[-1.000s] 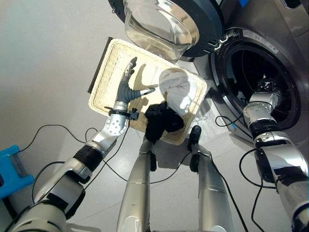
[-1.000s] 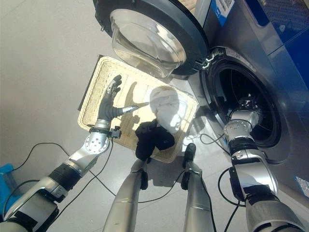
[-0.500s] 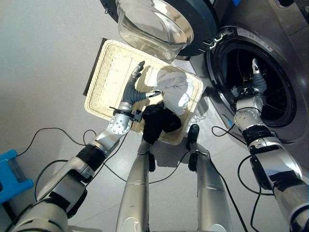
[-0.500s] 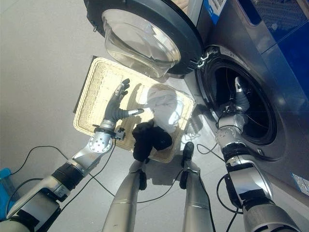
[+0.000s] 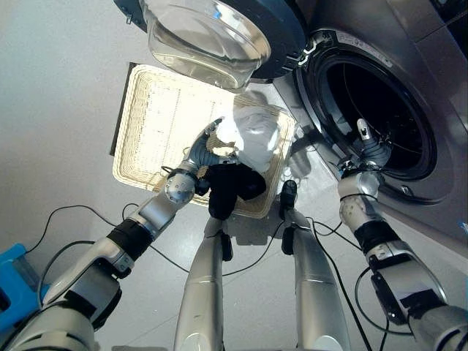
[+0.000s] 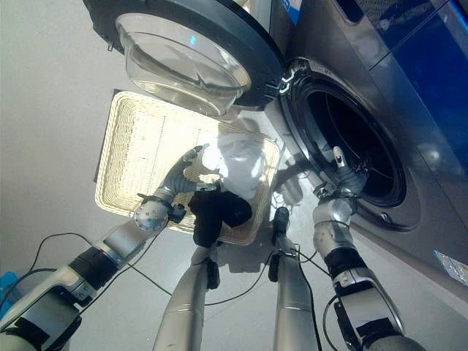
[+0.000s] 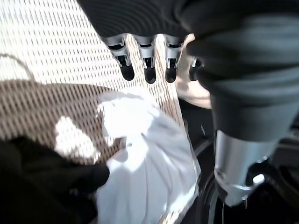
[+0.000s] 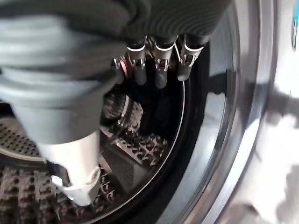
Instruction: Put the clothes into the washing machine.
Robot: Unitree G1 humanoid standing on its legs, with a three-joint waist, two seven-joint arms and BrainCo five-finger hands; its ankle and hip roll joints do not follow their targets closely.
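White garment: crumpled white cloth bundle (image 5: 257,139), lying in the pale woven wicker tray (image 5: 150,124) at its end nearest the washing machine.
Black garment: crumpled black cloth (image 5: 228,186), draped over the tray's near edge, touching the white bundle.
Washing machine: grey front-loader (image 5: 409,95), round door (image 5: 212,33) swung open, dark drum (image 5: 376,110) exposed.

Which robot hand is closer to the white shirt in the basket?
Left. The left hand hovers right beside the white shirt, while the right hand is off at the washing machine's opening.
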